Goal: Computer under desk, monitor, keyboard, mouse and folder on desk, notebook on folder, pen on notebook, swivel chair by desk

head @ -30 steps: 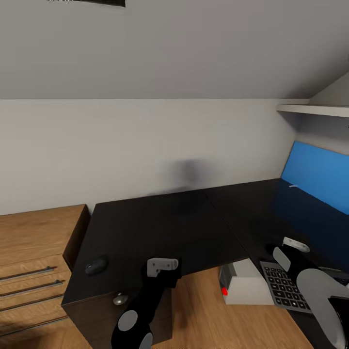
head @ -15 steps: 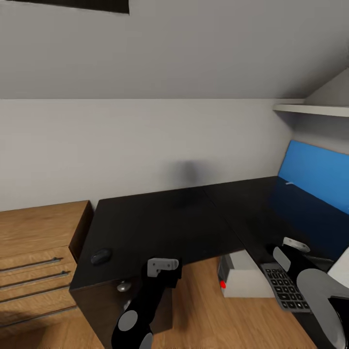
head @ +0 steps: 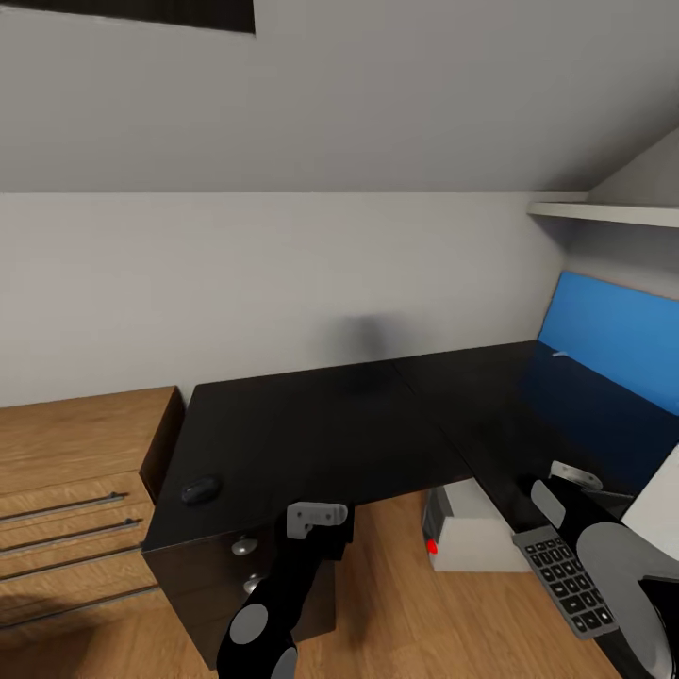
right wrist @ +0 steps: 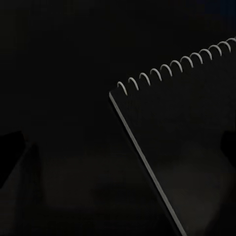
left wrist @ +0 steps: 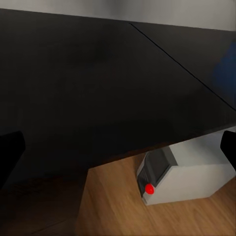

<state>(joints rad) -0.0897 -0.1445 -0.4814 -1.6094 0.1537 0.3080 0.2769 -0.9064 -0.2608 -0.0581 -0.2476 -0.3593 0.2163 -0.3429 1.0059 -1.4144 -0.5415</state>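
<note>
The glossy black desk (head: 321, 434) fills the middle of the head view, and a small dark mouse (head: 200, 489) lies near its left front corner. Under the desk stands the light grey computer (head: 476, 539) with its red dot; the left wrist view shows the computer (left wrist: 189, 177) too. The grey keyboard (head: 568, 583) lies at the lower right, partly behind my right arm. A black spiral-bound notebook (right wrist: 182, 142) lies on the dark desk top below my right gripper (right wrist: 118, 145), which is open. My left gripper (left wrist: 118, 147) hovers open over the desk's front edge.
A light wooden chest of drawers (head: 71, 490) adjoins the desk on the left. Black drawers with silver knobs (head: 243, 544) sit under the desk's left end. A blue wall panel (head: 613, 349) and a white shelf (head: 604, 212) are at the right. A white slab (head: 660, 517) shows at the right edge.
The whole picture has shifted, so the camera moved: desk and mouse sit higher and further right, the keyboard lower. Both arms keep their places in the picture. The white slab has come into view.
</note>
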